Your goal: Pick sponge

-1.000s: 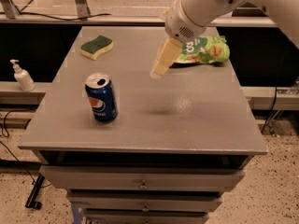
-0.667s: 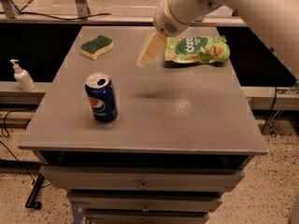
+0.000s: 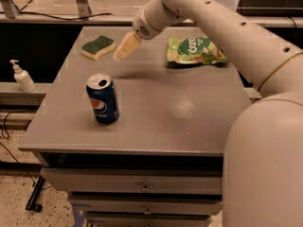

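My claw (image 3: 120,55) hangs above the counter (image 3: 189,126), the sponge (image 3: 98,48) lying just to its left; I cannot tell whether it is open.

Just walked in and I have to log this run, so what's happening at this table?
A one-armed robot is after the sponge at the far left corner of the table. Its gripper hangs above the table just right of the sponge, apart from it. A cola can stands upright nearer the front, and a green snack pouch lies at the far right, both untouched.
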`<state>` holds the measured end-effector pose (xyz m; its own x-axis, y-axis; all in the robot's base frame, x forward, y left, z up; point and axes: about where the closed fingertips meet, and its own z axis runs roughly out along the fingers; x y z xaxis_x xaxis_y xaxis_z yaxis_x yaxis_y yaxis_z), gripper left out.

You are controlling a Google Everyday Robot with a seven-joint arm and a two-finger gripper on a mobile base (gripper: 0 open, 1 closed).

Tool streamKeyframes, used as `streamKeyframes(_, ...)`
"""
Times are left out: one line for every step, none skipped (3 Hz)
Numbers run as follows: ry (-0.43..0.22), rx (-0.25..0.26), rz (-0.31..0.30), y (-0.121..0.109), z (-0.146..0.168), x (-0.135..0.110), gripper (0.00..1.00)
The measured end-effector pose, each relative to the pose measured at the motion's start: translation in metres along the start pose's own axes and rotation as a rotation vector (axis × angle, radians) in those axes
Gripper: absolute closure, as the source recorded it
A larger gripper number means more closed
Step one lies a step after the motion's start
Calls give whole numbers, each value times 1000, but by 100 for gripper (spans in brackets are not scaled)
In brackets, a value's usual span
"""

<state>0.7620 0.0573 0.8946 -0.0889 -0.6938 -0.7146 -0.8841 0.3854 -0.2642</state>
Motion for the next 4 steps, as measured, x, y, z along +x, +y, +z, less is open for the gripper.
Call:
streamKeyframes(-43,-43,54,4,52,-17,0)
streamKeyframes(-77,-89,92,13,95,-34,0)
streamKeyframes(-110,-119,115,18,119,-50,0)
streamKeyframes(-118,-111,116,17,126,-57,18)
